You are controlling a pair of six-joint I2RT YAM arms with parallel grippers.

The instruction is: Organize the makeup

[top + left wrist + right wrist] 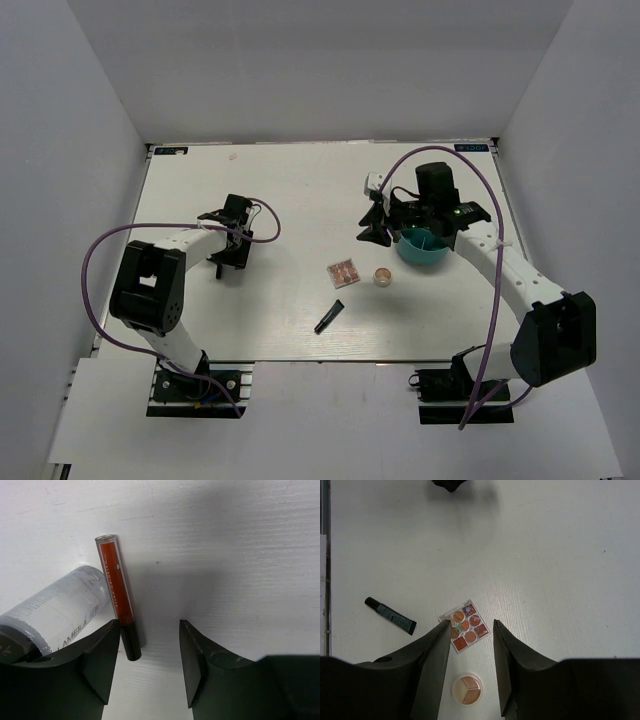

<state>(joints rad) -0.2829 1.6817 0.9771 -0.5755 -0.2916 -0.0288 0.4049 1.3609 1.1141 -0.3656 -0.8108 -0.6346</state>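
My left gripper point(230, 260) point(150, 647) hangs low over the table and is open, with bare table between its fingers. A thin red-black pencil point(116, 587) lies flat, its black end beside the left finger point(102, 655). A white bottle with a bluish label point(57, 609) lies to the left of the pencil. My right gripper point(377, 226) point(470, 626) is open and empty, high above the square palette point(342, 272) point(470, 627). The round beige compact point(382, 277) point(466, 689) and the short black tube point(328, 317) point(390, 615) lie close by.
A teal round cup point(424, 250) stands at the right, partly under my right arm. White walls close the table point(300, 190) on three sides. A purple cable loops from each arm.
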